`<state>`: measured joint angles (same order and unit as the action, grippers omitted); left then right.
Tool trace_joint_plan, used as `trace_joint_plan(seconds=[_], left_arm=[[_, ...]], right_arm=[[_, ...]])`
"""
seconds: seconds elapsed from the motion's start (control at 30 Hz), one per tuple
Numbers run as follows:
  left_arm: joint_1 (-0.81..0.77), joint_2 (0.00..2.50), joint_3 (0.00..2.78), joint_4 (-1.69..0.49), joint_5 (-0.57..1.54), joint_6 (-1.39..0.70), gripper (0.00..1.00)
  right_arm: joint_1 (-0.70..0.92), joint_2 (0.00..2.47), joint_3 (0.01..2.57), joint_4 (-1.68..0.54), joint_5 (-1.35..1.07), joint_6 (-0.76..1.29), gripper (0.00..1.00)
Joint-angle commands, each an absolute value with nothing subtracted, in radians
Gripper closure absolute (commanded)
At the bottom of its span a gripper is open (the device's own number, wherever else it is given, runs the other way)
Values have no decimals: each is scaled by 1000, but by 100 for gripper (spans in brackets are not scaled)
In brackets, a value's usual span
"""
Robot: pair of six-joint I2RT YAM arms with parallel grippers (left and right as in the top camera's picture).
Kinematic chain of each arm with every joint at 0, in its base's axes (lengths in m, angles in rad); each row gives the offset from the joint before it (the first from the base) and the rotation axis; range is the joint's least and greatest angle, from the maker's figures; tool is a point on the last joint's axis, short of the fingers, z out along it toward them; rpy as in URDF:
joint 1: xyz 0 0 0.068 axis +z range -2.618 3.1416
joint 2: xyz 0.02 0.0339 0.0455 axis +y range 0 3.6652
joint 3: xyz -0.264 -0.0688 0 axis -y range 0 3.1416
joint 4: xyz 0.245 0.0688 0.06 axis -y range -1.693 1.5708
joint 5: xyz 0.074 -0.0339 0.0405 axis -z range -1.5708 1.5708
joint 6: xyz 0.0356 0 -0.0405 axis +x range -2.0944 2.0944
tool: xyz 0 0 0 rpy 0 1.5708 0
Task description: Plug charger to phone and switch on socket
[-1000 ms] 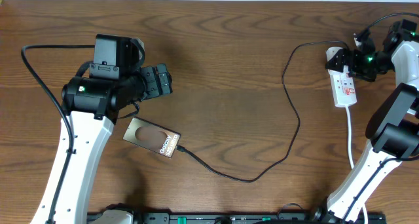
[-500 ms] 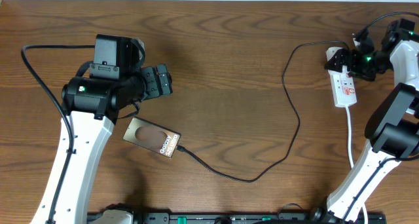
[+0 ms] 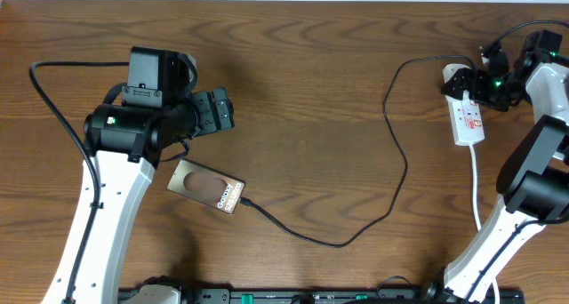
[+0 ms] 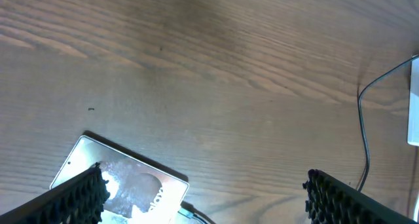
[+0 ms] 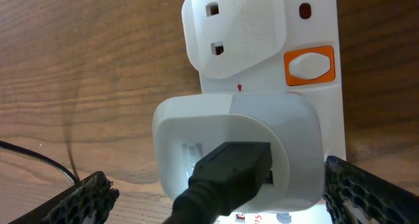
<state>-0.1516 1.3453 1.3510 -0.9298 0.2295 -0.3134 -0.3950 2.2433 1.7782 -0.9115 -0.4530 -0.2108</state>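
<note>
Already the charger's black cable [image 3: 406, 166] meets the phone [image 3: 206, 188] at its lettered end. The phone lies flat on the wooden counter [image 3: 302, 91] at about 8 o'clock in the overhead view, that end pointing toward 4 o'clock. From there the cable sags toward 6 o'clock, then climbs in a loose curve to 2 o'clock. There its white plug adapter [image 5: 236, 152] sits in the socket [image 3: 468, 122], a white power strip lying lengthwise near the counter's 3 o'clock edge. In the right wrist view an orange switch [image 5: 311, 63] shows on the strip at 2 o'clock from the adapter, beside an unused outlet; whether it is on I cannot tell. The right gripper [image 5: 216, 185] stands fully spread with the adapter between its fingers. One finger is clearly apart from it and the other just beside it, and it has hold of nothing. The left gripper [image 4: 204, 188] is also spread wide and empty, hanging above the counter with the phone at its 6 o'clock. The strip's white cord [image 3: 476, 184] trails off toward 5 o'clock.
</note>
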Motion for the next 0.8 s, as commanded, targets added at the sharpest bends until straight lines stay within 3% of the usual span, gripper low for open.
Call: trace_joint_plan(seconds=[0.0, 0.43, 0.77], left_arm=[[-151, 1348, 1356, -935, 215, -300, 5], [-151, 1348, 1356, -935, 215, -300, 5], [-151, 1348, 1356, -935, 215, -300, 5]], right_arm=[[-339, 2302, 1715, -955, -553, -157, 1], [-339, 2300, 1718, -962, -565, -124, 1], [-339, 2300, 1718, -951, -718, -128, 1]])
